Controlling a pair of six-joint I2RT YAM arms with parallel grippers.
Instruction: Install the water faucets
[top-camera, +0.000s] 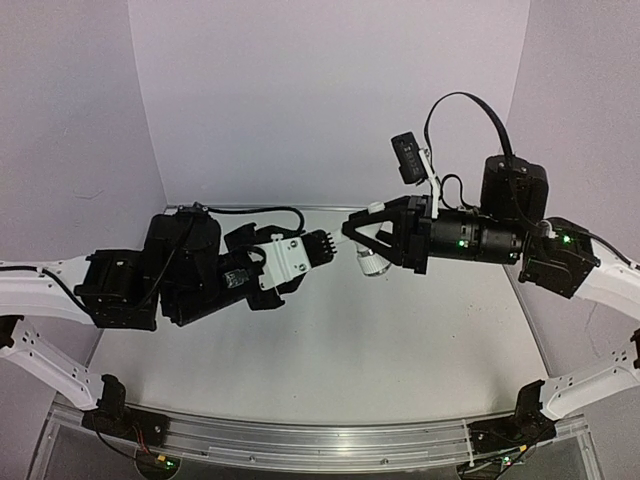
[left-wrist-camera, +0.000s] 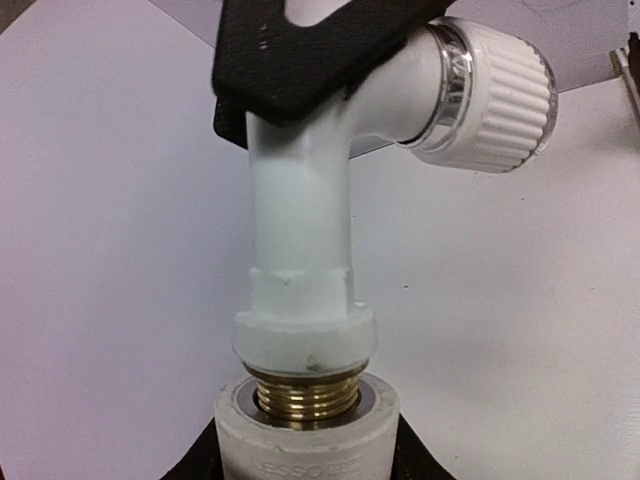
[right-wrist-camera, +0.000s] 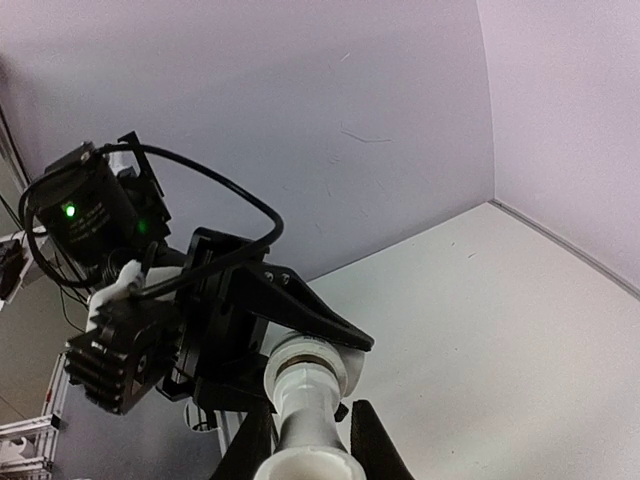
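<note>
Just left of the tap, the left gripper (top-camera: 333, 244) is pinching the short white fitting (left-wrist-camera: 305, 435). Its black fingers press against the fitting's two sides, and the fitting's open mouth faces the tap. The tap (left-wrist-camera: 300, 220) is in line with the fitting, and both are held up off the bench (top-camera: 400, 340), between the two arms. The tap's brass thread (left-wrist-camera: 307, 392) sits partly inside the fitting's mouth, with a few turns still bare between the fitting's rim and the tap's white collar. The ribbed knob (left-wrist-camera: 495, 95) sticks out from the side of the tap's body, on the end away from the fitting. To the tap's right, the right gripper (top-camera: 355, 235) is clamped on the tap's body near that knob.
</note>
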